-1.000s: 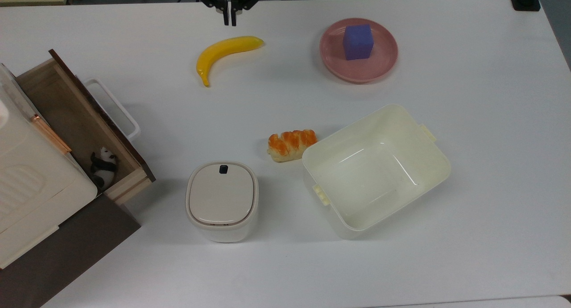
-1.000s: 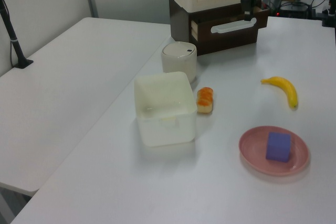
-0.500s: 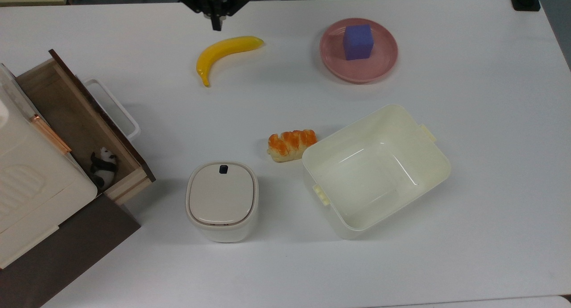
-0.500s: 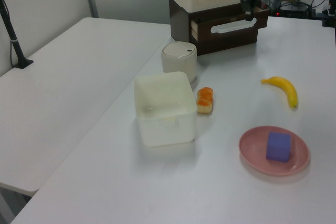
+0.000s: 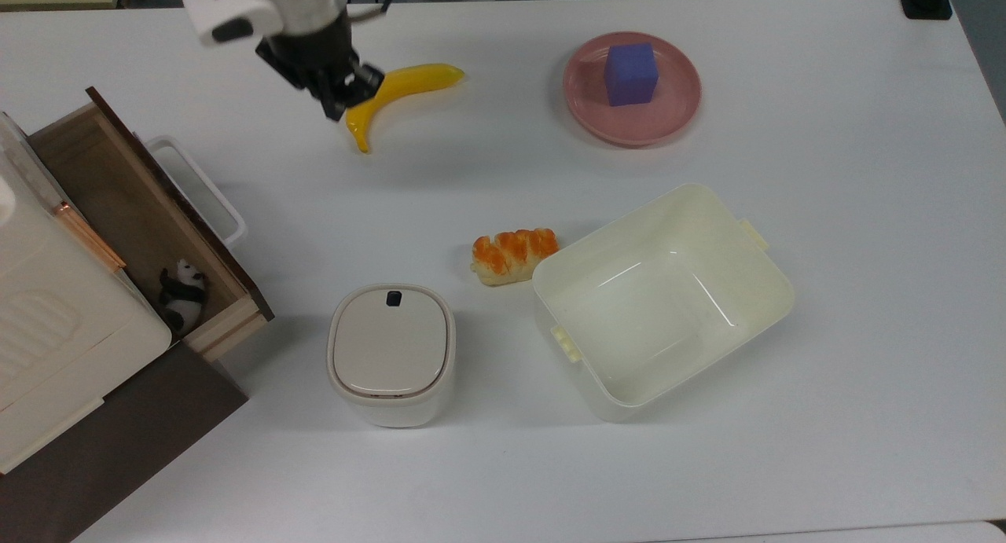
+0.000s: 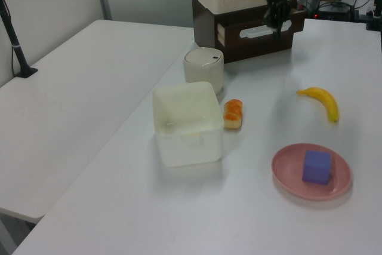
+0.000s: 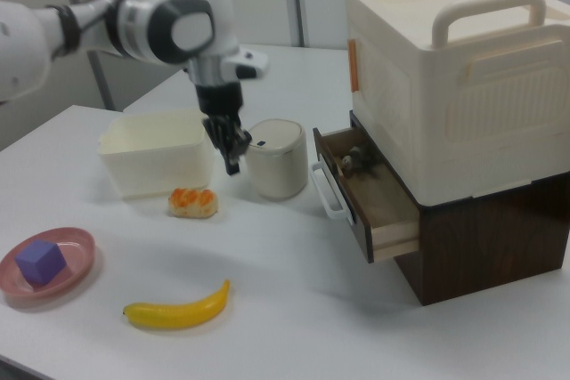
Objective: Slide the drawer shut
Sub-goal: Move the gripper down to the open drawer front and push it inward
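Moved: since a second ago the gripper (image 5: 336, 109) has swung from the table's far edge toward the top view's left, nearer the drawer.
Gripper: hangs above the banana's (image 5: 409, 83) stem end — fingers look pressed together, holding nothing.
Drawer: the drawer (image 5: 134, 213) stands pulled out of the dark brown cabinet (image 7: 485, 238), white handle (image 5: 206, 189) facing the table.
Surface: white table (image 5: 864, 213) — pink plate (image 5: 668, 111) with purple cube (image 5: 630, 73), cream tub (image 5: 660, 299), lidded bin (image 5: 391, 353), bread (image 5: 515, 254).
Room: pale partition walls behind.

no readable text, labels or numbers anywhere.
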Robot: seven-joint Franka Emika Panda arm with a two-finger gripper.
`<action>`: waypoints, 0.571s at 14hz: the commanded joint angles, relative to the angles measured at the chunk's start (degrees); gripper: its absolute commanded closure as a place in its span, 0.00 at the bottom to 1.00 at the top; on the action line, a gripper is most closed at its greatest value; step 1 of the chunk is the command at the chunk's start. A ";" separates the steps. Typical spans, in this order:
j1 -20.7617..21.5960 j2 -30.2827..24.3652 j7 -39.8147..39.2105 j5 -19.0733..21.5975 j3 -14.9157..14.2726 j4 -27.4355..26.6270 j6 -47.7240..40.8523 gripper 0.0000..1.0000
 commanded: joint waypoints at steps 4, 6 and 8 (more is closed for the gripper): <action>-4.18 5.34 13.87 0.78 -0.47 -2.01 12.20 0.99; -5.41 6.31 14.33 0.52 -0.56 -1.93 14.32 0.98; -6.47 6.57 14.50 0.25 -1.17 -1.84 16.96 0.98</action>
